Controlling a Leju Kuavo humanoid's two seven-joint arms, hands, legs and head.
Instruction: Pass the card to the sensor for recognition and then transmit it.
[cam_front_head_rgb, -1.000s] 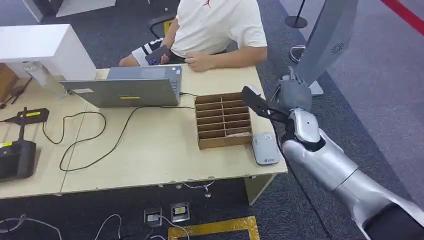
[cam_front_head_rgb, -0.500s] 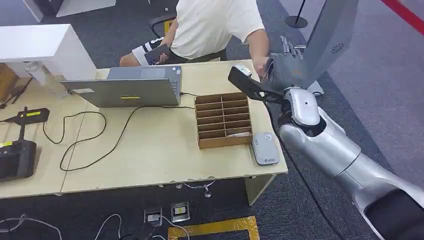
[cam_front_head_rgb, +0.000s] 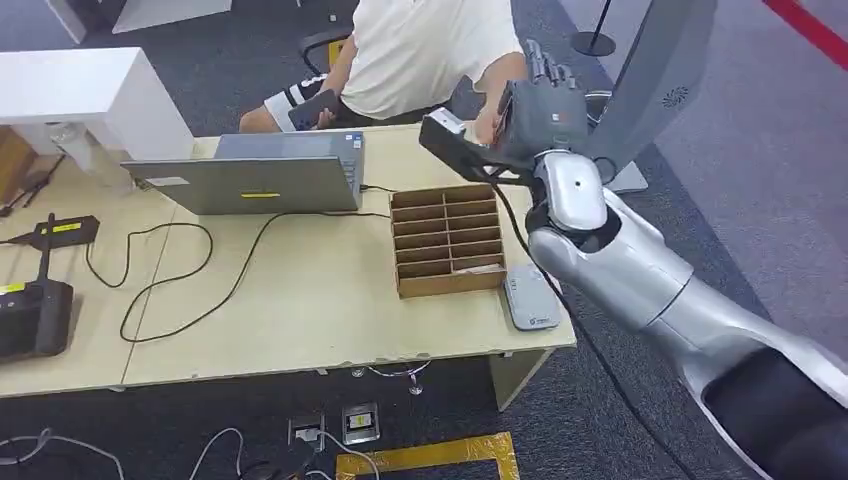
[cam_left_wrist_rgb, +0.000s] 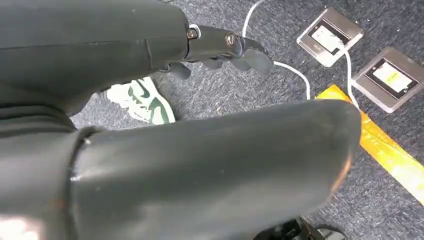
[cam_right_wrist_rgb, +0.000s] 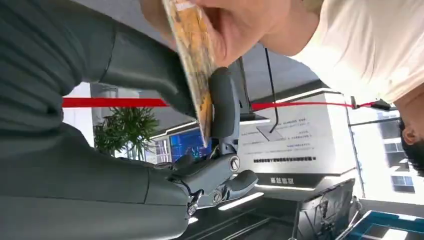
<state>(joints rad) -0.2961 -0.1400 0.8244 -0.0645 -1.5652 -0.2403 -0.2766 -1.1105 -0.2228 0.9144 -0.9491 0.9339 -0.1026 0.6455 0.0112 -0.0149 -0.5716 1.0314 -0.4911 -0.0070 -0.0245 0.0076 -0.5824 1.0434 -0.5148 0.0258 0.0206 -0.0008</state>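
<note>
My right hand (cam_front_head_rgb: 540, 110) is raised above the far right corner of the table (cam_front_head_rgb: 300, 320), in front of a seated person in a white shirt (cam_front_head_rgb: 420, 50). In the right wrist view this hand (cam_right_wrist_rgb: 125, 65) pinches a yellowish card (cam_right_wrist_rgb: 192, 55) edge-on between thumb and a dark finger (cam_right_wrist_rgb: 223, 105). The person's hand (cam_right_wrist_rgb: 235, 25) also grips the card. The grey-white sensor (cam_front_head_rgb: 530, 297) lies flat on the table's right edge, below my forearm. My left hand (cam_left_wrist_rgb: 175, 150) hangs over the carpet, holding nothing, fingers (cam_left_wrist_rgb: 230, 47) apart.
A wooden divided box (cam_front_head_rgb: 445, 240) stands left of the sensor. A laptop (cam_front_head_rgb: 250, 180), trailing cables (cam_front_head_rgb: 170, 270) and a black device (cam_front_head_rgb: 30, 315) occupy the table's left half. Floor sockets (cam_front_head_rgb: 340, 425) and yellow tape (cam_front_head_rgb: 430, 455) lie under the front edge.
My right hand has lifted from beside the sensor and box, up and away toward the person. The person's arm has come forward to meet it.
</note>
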